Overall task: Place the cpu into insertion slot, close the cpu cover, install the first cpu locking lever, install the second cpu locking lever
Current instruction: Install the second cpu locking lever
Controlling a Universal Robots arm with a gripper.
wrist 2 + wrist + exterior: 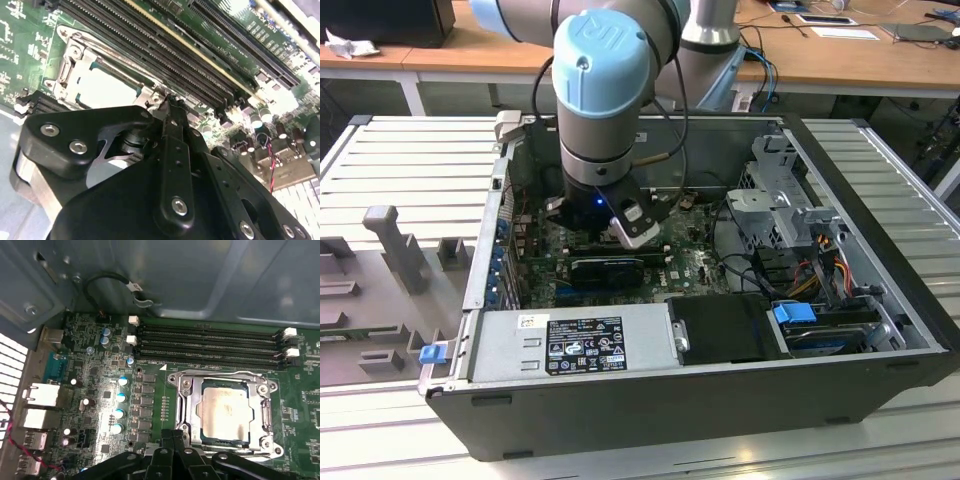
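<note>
Open computer case (880,300) on slatted worktop (410,170); arm reaches down inside; green circuit board (100,390) beneath; cpu cover (264,412) closed flat over insertion slot (186,410); cpu (225,412) seated inside, pale face showing through window; gripper (167,107) clenched, empty, fingertips just beside socket edge.

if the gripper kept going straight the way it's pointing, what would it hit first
Most likely the metal edge of the cpu cover, closed over the cpu. In both wrist views the gripper points at the frame's near side, by the green board. Depth is unclear, so the gap left can't be judged.
</note>
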